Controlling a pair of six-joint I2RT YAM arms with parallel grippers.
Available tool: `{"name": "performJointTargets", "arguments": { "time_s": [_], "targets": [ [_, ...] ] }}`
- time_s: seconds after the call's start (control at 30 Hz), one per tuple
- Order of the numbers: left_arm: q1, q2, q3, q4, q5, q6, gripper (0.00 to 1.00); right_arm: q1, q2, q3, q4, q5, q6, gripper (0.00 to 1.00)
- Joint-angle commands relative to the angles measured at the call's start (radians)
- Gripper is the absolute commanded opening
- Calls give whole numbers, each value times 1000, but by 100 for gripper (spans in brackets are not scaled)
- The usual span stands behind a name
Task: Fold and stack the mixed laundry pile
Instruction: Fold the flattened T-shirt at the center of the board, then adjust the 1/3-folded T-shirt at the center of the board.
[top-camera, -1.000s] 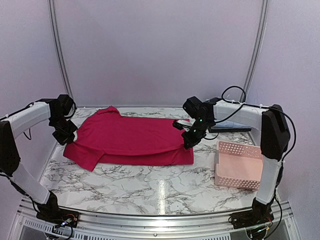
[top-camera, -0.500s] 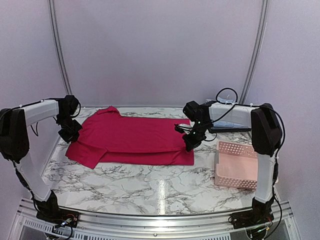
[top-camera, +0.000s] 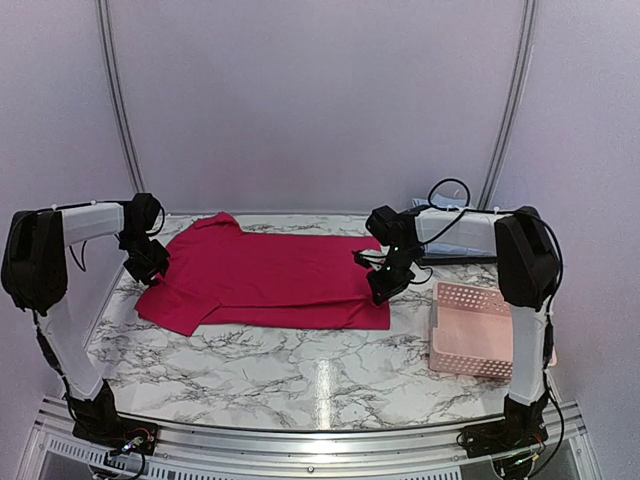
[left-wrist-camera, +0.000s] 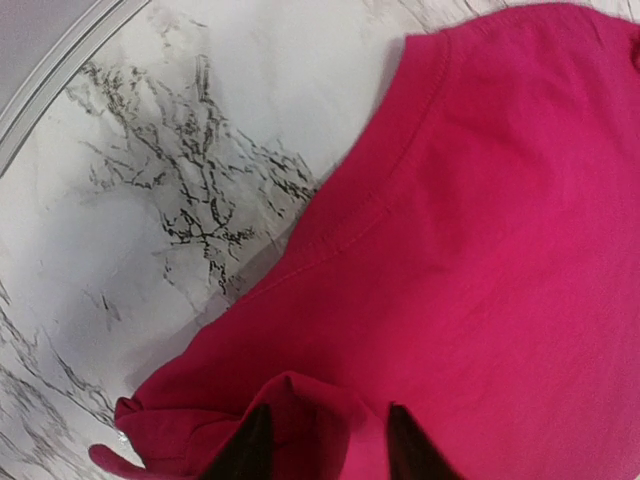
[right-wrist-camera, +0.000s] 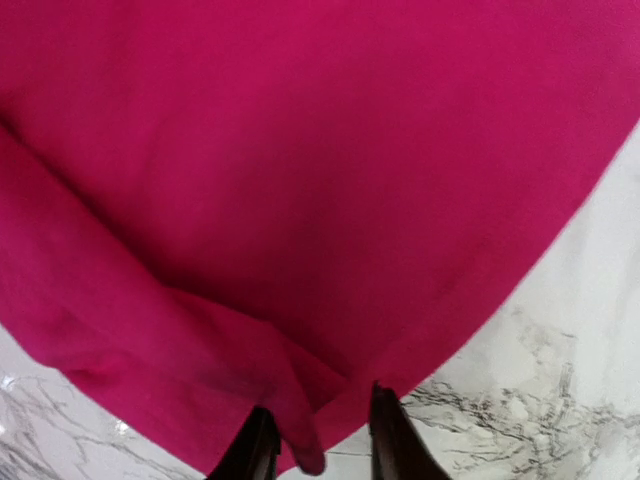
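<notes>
Bunching between left gripper, right gripper jaws: garment.

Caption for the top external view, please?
Magenta-red garment lying on marble table, left gripper and right gripper at its ends, pink basket at right.

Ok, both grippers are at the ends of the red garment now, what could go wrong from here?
Cloth sits bunched between the fingers of the left gripper and the right gripper. If either lifts away before clearing it, the magenta garment could snag and the fold may pull open. The pink basket stands near the right gripper's end, so a wide retreat might knock it.
</notes>
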Motion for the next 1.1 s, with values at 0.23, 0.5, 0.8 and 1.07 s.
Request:
{"name": "performJointTargets", "arguments": {
  "time_s": [0.23, 0.5, 0.8, 1.07],
  "targets": [
    [180, -287, -157, 35, 71, 150, 76, 1, -203, -41, 24, -69, 57, 56],
    [263, -424, -422, 107, 206, 204, 64, 106, -246, -239, 110, -176, 30, 46],
    [278, -402, -596, 264, 309, 198, 47, 139, -173, -283, 195, -135, 37, 48],
    [278, -317, -550, 315, 299, 220, 56, 146, -133, -280, 158, -24, 47, 44]
  ]
}}
